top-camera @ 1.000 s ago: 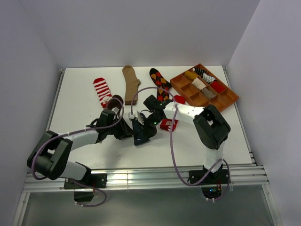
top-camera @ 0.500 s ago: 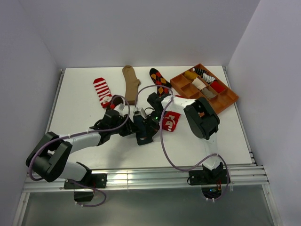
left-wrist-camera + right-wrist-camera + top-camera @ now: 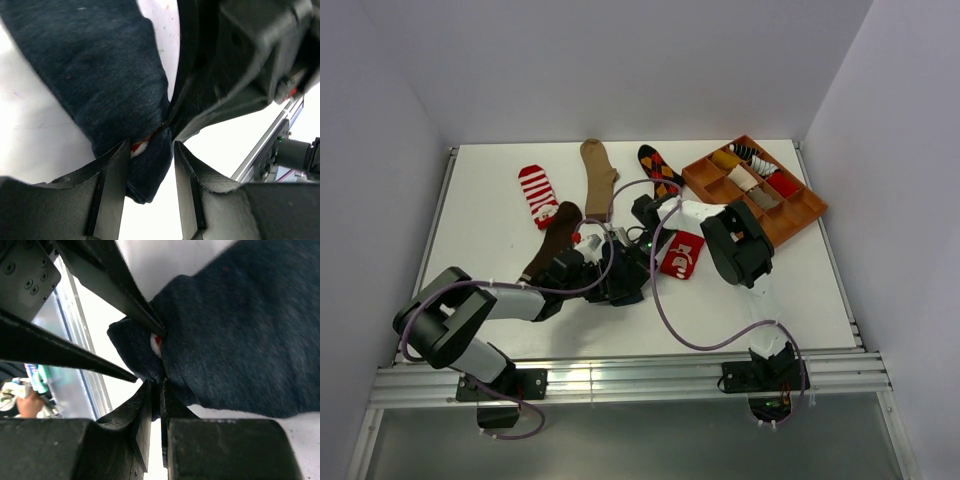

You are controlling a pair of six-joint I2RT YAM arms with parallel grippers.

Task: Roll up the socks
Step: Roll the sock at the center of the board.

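**Both grippers meet on the navy sock at mid-table**

The navy sock (image 3: 110, 75) lies on the white table (image 3: 490, 250), near its middle, under the 2 wrists that come together there. In the left wrist view, the left gripper (image 3: 150, 148) has its fingers (image 3: 112, 185) at a narrow spacing with the sock's folded end between them, the cloth touching both. A small spot of red and white shows in the fold. In the right wrist view, the right gripper (image 3: 156, 390) is closed to a thin slit and pinches the edge of the same folded end, just beside the left gripper's fingers.

5 other socks lie flat on the table. The red sock with a picture (image 3: 682, 256) is just right of the grippers. The dark brown sock (image 3: 552, 238) is just to their left, partly under the left arm. Along the far side sit the red-white striped sock (image 3: 537, 193), the tan sock (image 3: 598, 172) and the black argyle sock (image 3: 660, 170). At the far right corner stands the wooden tray (image 3: 807, 207), with several rolled socks in its compartments.
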